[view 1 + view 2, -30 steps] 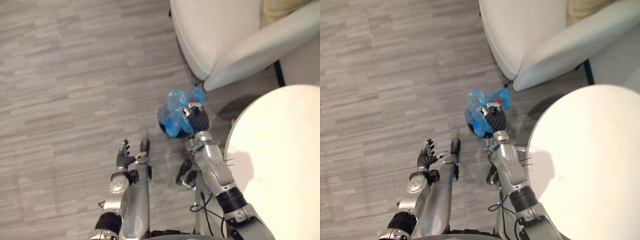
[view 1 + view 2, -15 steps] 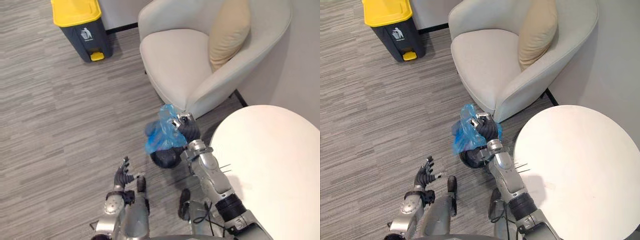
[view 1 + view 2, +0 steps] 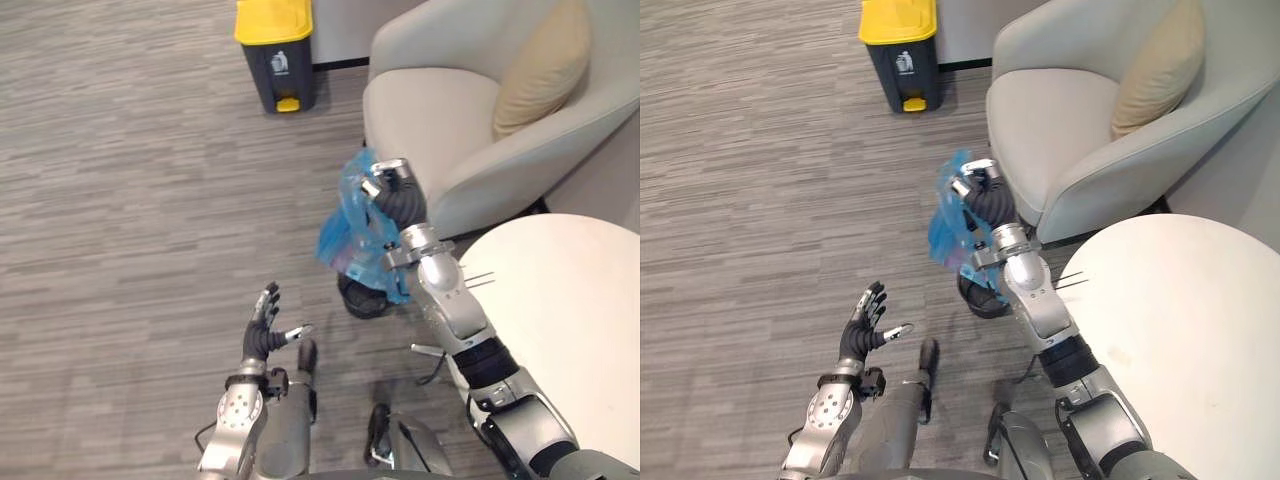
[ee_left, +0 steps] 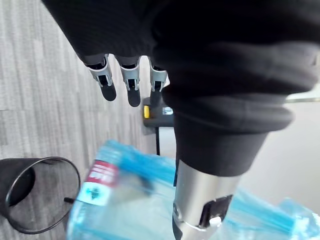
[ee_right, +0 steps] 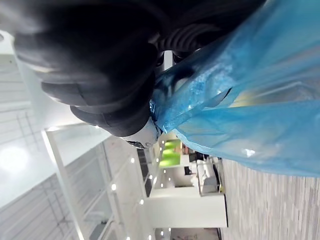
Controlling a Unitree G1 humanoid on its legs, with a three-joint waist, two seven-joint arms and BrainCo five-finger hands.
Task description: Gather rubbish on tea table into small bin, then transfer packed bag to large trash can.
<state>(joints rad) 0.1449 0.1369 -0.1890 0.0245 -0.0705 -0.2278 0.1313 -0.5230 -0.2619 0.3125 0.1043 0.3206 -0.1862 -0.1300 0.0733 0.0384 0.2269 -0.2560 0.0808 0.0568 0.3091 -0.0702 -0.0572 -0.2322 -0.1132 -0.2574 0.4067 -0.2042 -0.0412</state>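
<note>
Packed blue bag: neck bunched in the curled fingers of my right hand, hanging clear above the small bin, presumably for carrying to the yellow-lidded trash can; left hand low, fingers spread, empty.

Downward head stereo; wrist close-ups sharing bag

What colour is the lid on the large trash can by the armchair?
Yellow. The lid shows best in the right eye view.
</note>
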